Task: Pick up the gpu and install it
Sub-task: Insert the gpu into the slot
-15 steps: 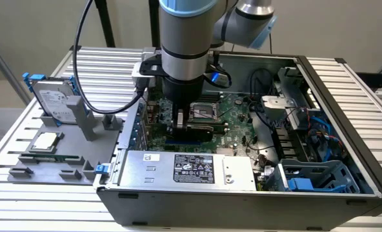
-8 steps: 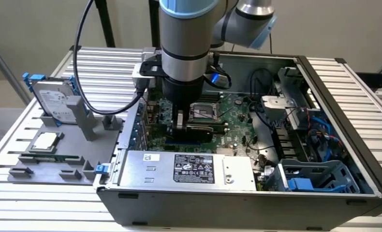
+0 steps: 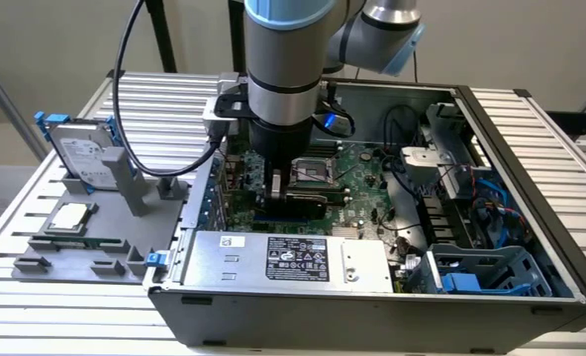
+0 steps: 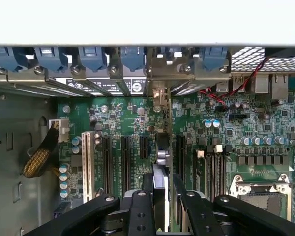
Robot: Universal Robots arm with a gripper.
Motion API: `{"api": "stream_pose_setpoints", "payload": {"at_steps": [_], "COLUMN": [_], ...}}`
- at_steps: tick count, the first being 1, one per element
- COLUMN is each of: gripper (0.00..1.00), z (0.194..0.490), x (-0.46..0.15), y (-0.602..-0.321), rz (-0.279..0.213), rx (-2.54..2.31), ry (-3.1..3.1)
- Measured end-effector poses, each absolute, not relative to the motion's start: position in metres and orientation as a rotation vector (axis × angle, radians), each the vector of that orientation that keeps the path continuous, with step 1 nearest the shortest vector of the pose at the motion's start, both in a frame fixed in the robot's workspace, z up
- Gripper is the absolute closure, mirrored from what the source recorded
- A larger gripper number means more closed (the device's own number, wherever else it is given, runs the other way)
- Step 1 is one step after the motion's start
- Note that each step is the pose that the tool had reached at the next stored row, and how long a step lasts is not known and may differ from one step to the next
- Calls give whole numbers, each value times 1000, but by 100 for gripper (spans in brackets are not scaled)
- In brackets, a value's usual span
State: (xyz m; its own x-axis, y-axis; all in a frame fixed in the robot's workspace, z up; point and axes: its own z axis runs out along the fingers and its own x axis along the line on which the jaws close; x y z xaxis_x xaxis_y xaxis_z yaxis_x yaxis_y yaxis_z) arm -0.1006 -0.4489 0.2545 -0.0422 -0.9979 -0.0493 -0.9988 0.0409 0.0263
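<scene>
In the wrist view the gpu stands edge-on and upright between my gripper's black fingers, which are shut on it. Its lower edge sits in line with an expansion slot on the green motherboard, and its silver end bracket reaches the case's rear slot openings. Whether the card is fully seated in the slot I cannot tell. In the exterior view the gripper is down inside the open computer case, over the motherboard's slot area, with the dark card beside the CPU socket.
A grey fixture at the exterior view's left holds a silver hard drive with blue rails, a CPU chip and a RAM stick. Inside the case are the power supply, cables and a blue drive cage.
</scene>
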Motion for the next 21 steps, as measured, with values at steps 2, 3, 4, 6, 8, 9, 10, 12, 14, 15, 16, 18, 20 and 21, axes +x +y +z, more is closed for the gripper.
{"api": "stream_pose_setpoints", "payload": {"at_steps": [2,3,4,6,8,9,10,12,14,15,16,18,20,21], "gripper": [100,100,100,100,100,100,100,100,100,100,100,100,100,100], "z": [254,254,254,254,254,254,254,254,253,252,252,250,248,248], "x": [-101,-101,-101,-101,-101,-101,-101,-101,-101,-101,-101,-101,-101,-101], "y": [-449,-448,-448,-447,-447,-447,-447,-447,-447,-447,-446,-446,-446,-446], "rz": [83,83,83,82,82,82,81,80,78,77,76,73,71,71], "rx": [-2162,-2162,-2162,-2162,-2163,-2163,-2163,-2164,-2164,-2165,-2165,-2167,-2168,-2168], "ry": [2255,2255,2256,2257,2257,2258,2258,2259,2260,2260,2261,2262,2263,2263]}}
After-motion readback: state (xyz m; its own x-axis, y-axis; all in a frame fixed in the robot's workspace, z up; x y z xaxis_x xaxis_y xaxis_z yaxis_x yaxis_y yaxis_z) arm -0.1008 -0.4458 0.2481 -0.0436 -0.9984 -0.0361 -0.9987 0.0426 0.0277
